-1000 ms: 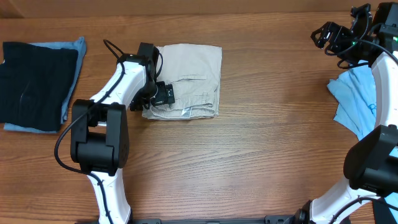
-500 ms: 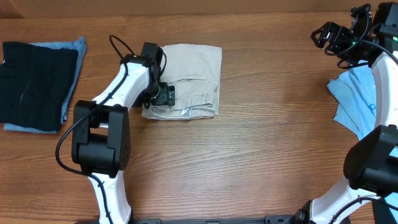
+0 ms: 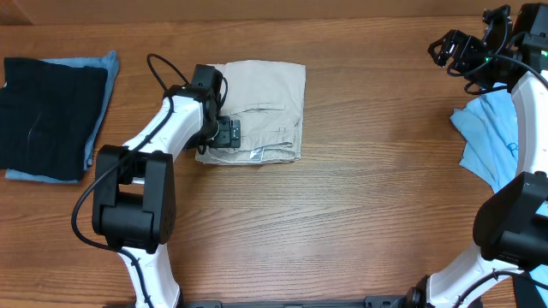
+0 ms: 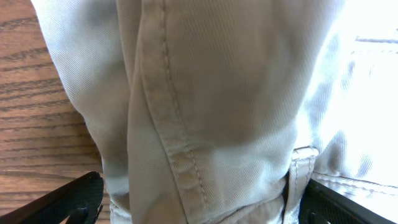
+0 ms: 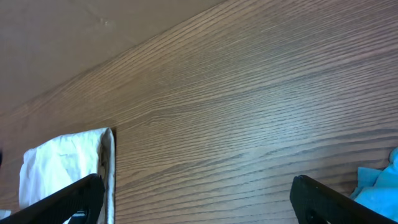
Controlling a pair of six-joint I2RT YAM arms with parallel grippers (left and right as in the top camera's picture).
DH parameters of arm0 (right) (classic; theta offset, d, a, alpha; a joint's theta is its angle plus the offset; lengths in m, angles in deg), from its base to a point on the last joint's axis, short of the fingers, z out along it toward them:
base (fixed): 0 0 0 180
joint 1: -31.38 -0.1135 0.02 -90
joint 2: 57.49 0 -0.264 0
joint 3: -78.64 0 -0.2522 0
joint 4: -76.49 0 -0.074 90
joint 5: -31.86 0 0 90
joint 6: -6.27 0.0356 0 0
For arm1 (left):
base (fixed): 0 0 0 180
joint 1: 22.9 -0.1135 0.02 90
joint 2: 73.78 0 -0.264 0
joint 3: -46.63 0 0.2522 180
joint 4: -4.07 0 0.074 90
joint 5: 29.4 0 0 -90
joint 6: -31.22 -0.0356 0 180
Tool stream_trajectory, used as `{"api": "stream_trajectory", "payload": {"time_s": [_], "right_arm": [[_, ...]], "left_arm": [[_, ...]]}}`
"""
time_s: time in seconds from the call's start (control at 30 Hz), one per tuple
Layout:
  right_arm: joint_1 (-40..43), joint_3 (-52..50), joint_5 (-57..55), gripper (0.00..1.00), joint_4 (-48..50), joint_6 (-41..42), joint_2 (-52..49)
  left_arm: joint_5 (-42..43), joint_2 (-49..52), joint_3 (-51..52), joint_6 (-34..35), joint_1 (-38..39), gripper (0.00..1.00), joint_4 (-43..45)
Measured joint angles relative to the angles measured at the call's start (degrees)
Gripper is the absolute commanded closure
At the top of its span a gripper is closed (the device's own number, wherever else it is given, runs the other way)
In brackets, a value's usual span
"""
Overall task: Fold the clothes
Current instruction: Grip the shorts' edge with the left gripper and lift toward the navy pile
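Shorts [image 3: 261, 107]: folded into a rectangle, flat on the table [image 3: 368, 197], far side and left of centre. Left gripper [image 3: 224, 133]: spread wide right over the near-left edge of the cloth, fabric between the fingers, nothing pinched. Can't tell if actually touching. Right gripper [image 3: 454, 53]: way off at far right, gaping too, holding nothing.

Matt twill cotton shorts [image 3: 261, 107] lie on a smooth, wood-grain table [image 3: 368, 205].

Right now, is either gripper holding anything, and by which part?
Nothing. Left gripper open over the folded pale beige khaki shorts; right gripper open, far off.
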Motion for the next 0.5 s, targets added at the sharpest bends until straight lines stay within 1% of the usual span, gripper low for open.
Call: {"api": "stream_trajectory", "payload": {"time_s": [0.07, 0.17, 0.23, 0.27, 0.3, 0.33, 0.37, 0.43, 0.5], "right_arm": [[0.0, 0.0, 0.0, 0.0, 0.0, 0.0, 0.0], [0.0, 0.0, 0.0, 0.0, 0.0, 0.0, 0.0], [0.0, 0.0, 0.0, 0.0, 0.0, 0.0, 0.0], [0.0, 0.0, 0.0, 0.0, 0.0, 0.0, 0.0], [0.0, 0.0, 0.0, 0.0, 0.0, 0.0, 0.0], [0.0, 0.0, 0.0, 0.0, 0.0, 0.0, 0.0], [0.0, 0.0, 0.0, 0.0, 0.0, 0.0, 0.0], [0.0, 0.0, 0.0, 0.0, 0.0, 0.0, 0.0], [0.0, 0.0, 0.0, 0.0, 0.0, 0.0, 0.0]], "left_arm": [[1.1, 0.0, 0.2, 0.0, -0.7, 0.0, 0.2], [5.2, 0.2, 0.5, -0.5, -2.7, 0.0, 0.6], [5.5, 0.2, 0.6, -1.3, -4.1, 0.0, 0.7], [5.5, 0.2, 0.6, -1.5, -4.9, 0.03, 0.8], [5.5, 0.2, 0.6, -1.7, -5.2, 0.12, 0.8], [5.5, 0.2, 0.6, -1.7, -5.2, 0.16, 0.9], [5.7, 0.2, 0.6, -1.9, -5.3, 0.26, 1.0], [6.6, 0.2, 0.6, -2.2, -5.3, 0.37, 1.0], [7.7, 0.3, 0.6, -2.6, -5.3, 0.56, 1.2]]}}
